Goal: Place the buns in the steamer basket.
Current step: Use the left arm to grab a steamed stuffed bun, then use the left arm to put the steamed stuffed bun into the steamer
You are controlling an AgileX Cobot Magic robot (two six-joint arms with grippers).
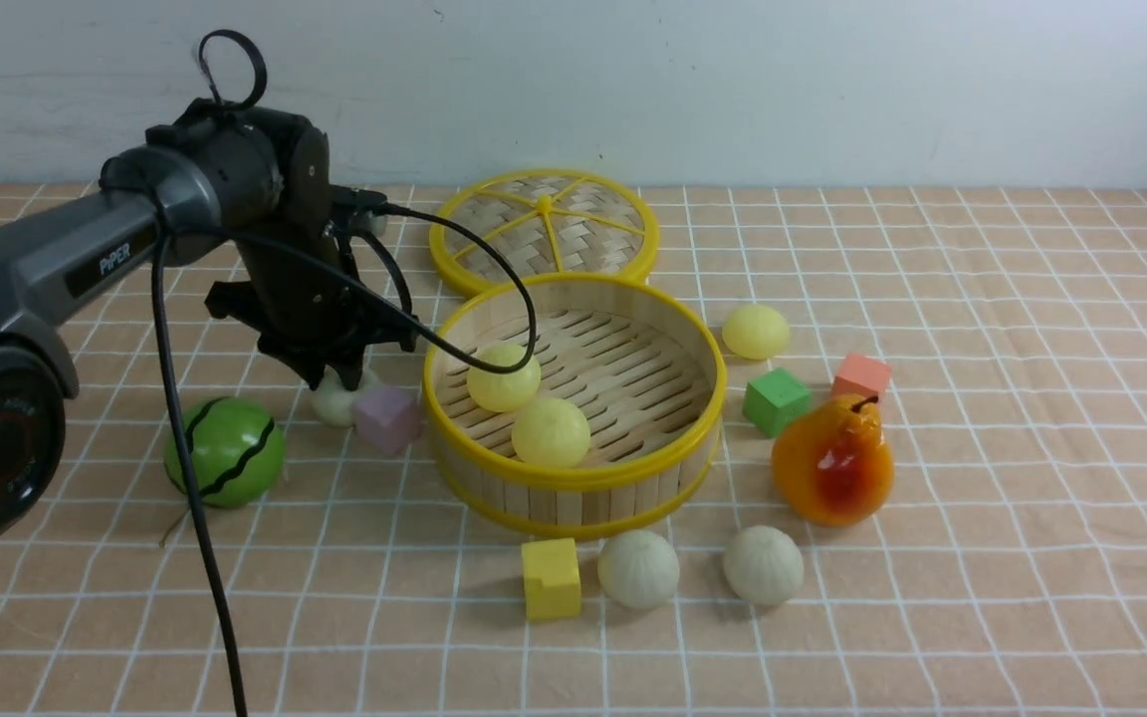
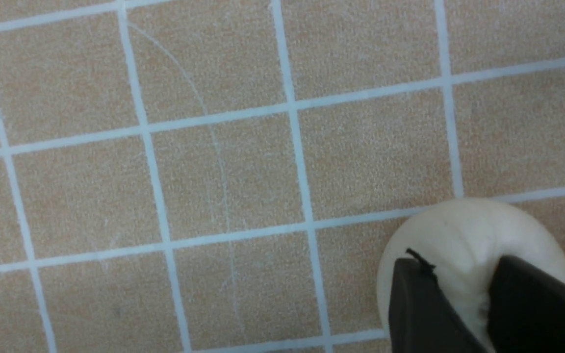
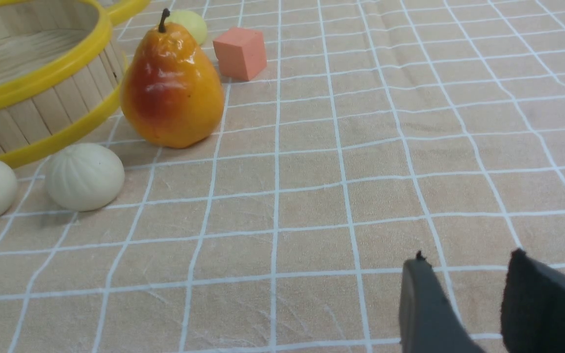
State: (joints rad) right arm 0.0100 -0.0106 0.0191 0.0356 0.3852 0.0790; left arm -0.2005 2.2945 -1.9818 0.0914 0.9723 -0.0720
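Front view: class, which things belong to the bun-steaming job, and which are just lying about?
Job: steamer basket; three yellow buns; two loose off-white buns; gripped off-white bun; left gripper.
Lying about: basket lid; watermelon ball; pear; purple cube; green cube; pink cube; yellow cube.

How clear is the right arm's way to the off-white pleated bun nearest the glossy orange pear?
Probably yes: the right gripper is open over checked cloth, and nothing lies between it and that off-white pleated bun; the glossy orange pear stands aside.
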